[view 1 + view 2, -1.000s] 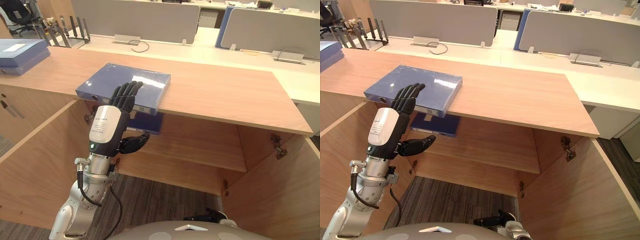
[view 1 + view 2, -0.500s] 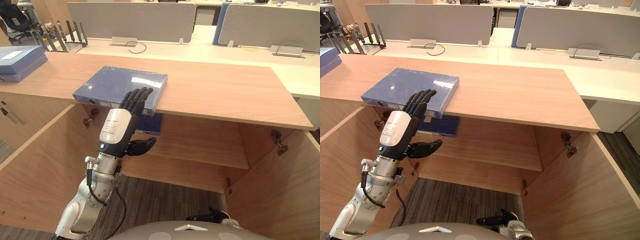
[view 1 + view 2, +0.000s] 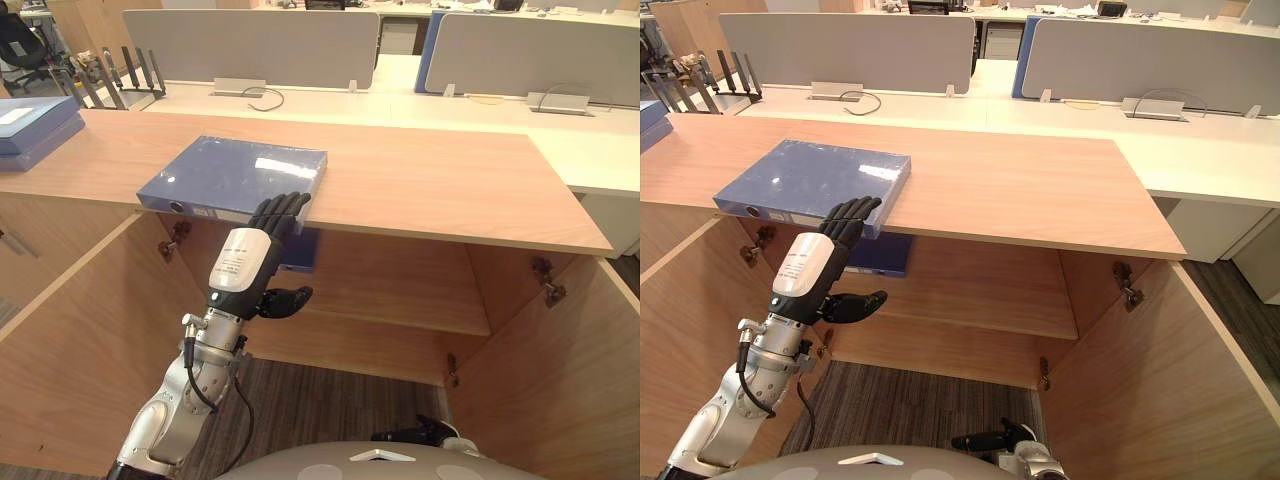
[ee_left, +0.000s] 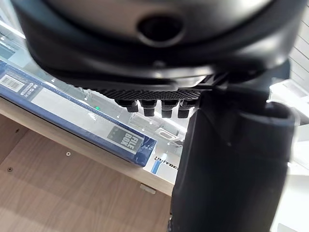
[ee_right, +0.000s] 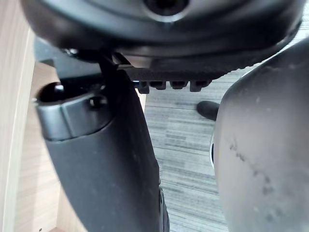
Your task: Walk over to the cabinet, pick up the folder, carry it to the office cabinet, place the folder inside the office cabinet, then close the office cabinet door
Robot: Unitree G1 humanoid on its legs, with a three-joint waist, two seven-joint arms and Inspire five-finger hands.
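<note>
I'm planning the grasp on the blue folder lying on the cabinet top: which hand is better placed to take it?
Left. The left hand is raised and open, its fingers at the near edge of the folder and its thumb below the cabinet top. The right hand hangs low beside the body.

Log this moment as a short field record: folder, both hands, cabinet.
folder: blue, flat on the cabinet top, at its front edge
left hand: open, raised, fingertips at the folder's front edge; contact unclear
right hand: open, low beside the body, holding nothing
cabinet doors: both open
shelf: another blue folder lies on it
</note>
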